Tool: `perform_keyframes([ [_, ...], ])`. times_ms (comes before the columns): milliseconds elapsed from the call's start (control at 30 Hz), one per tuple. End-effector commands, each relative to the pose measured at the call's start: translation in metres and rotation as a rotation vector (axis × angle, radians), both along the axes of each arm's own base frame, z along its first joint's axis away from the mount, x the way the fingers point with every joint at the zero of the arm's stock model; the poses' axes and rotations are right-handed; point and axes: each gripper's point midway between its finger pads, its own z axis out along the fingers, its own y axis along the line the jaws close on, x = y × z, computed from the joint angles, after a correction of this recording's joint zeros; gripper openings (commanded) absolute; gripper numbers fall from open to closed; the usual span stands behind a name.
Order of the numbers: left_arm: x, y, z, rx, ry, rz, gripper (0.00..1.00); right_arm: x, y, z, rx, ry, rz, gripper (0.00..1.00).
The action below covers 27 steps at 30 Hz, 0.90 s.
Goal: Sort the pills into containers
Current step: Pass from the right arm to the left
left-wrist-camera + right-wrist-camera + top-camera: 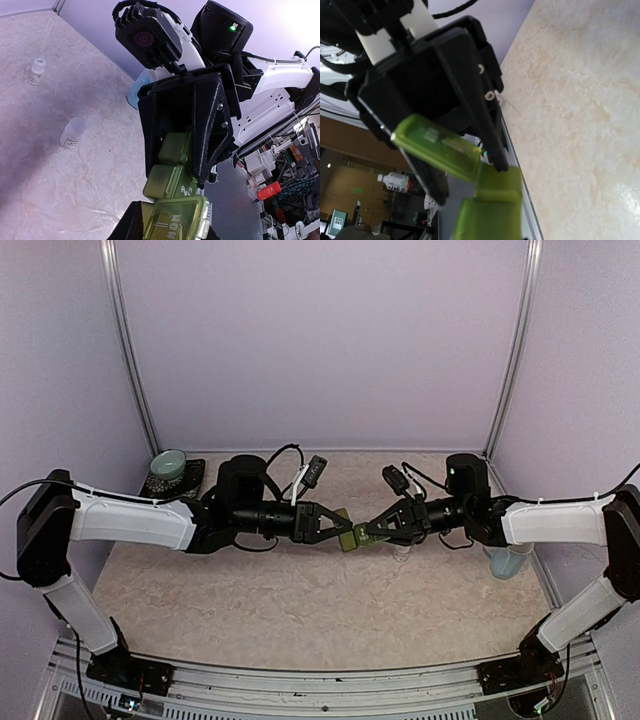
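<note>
Left arm, right arm: white shells, black joints and bases. Black cables loop over wrists. Left gripper, right gripper: matte black, wedge-shaped, silver screws in side plate. Green LED glowing on right arm's black motor housing.

My top view sits high behind both arm bases, looking down and forward over the whole beige marbled counter from afar. My left wrist view stares close-up at the right arm's black fingers; my right wrist view faces the left arm's black fingers. All three share the translucent green three-compartment pill strip.
</note>
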Motion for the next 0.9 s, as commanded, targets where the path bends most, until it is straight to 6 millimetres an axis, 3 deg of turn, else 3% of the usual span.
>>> perform_keyframes([
  [0,0.002,-0.004,0.008,-0.02,-0.025,-0.001,0.26,-0.003,0.0,0.003,0.015,-0.018,0.015,0.35],
  [333,0.006,-0.003,0.007,-0.019,-0.017,0.022,0.19,-0.004,-0.001,-0.01,-0.009,-0.01,0.021,0.31],
  [433,0.008,-0.002,0.005,-0.015,-0.005,0.037,0.13,-0.005,-0.001,-0.017,-0.021,-0.001,0.024,0.31],
  [600,0.014,0.0,0.001,-0.002,0.011,0.08,0.0,-0.005,-0.001,-0.021,-0.028,0.006,0.023,0.34],
  [867,0.022,0.004,0.004,0.008,0.005,0.138,0.0,-0.005,0.0,-0.026,-0.038,0.018,0.025,0.47],
])
